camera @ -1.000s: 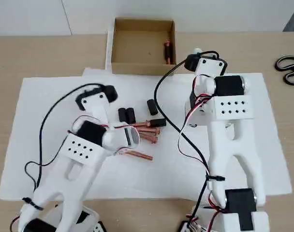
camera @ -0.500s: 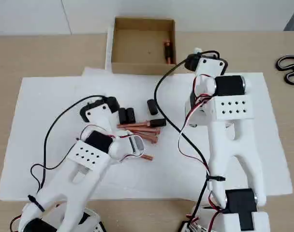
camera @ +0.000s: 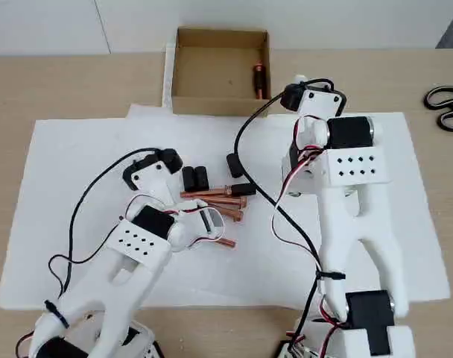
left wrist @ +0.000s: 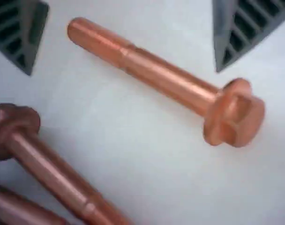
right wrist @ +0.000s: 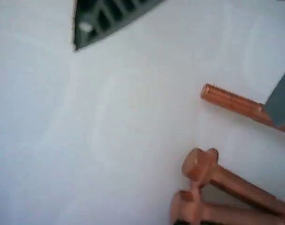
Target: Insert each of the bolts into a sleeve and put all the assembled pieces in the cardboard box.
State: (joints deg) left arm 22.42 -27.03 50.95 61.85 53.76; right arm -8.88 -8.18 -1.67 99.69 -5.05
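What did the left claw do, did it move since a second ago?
Yes. The left claw came down the picture, away from the cardboard box, and now sits open around the lone bolt.

overhead; wrists close above bolts [camera: 211, 194]

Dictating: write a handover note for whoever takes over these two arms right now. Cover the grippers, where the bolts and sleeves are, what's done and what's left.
Left gripper: open, straddling a lone copper-coloured bolt that lies on the white sheet.
Right gripper: open and empty over the sheet, near the pile of loose copper bolts.
Four short black sleeves lie loose beside the pile.
Done: one assembled piece lies in the brown cardboard box.
Left: put each loose bolt into a sleeve, then box them all.
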